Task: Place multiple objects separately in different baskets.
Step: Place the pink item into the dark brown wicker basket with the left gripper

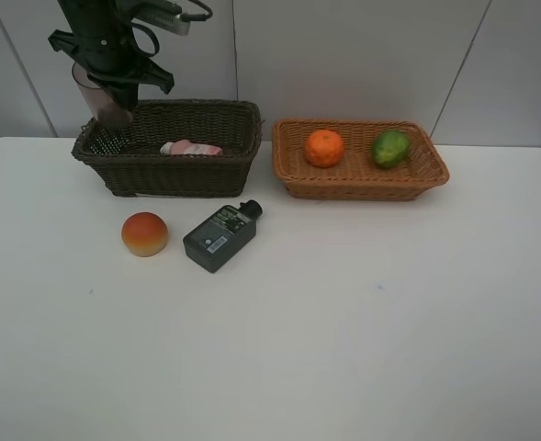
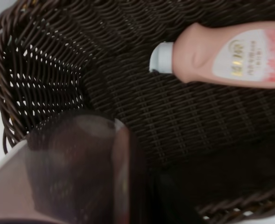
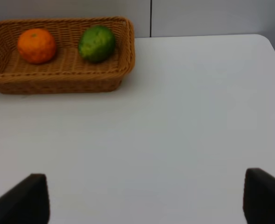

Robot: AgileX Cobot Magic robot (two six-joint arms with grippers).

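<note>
The job is about half done. Three things already lie in baskets. The pink bottle (image 1: 190, 148) lies on its side on the floor of the dark basket (image 1: 187, 170). The orange (image 1: 324, 148) and the green fruit (image 1: 390, 148) sit side by side, a little apart, in the light basket (image 1: 362, 188). A fourth thing is on its way. The left tool (image 1: 112, 84) grips the cup (image 1: 94, 90) and holds it up over the left end of the dark basket, just above the rim. The cup is see-through and a bit tilted, and it looks like it does not touch the basket floor yet. In the left wrist view the cup (image 2: 76, 168) fills the near corner, with the weave of the basket and the pink bottle past it. So the cup only needs to go down and be let go. Two things wait on the bench (image 1: 343, 322), in front of the dark basket. They are the peach (image 1: 145, 233) and the grey bottle (image 1: 219, 238), which lie close together but do not touch. I think the peach belongs with the other fruit and the grey bottle with the pink one. The right tool (image 3: 146, 196) is spread wide with nothing in it, high over bare bench, well away from the light basket.
</note>
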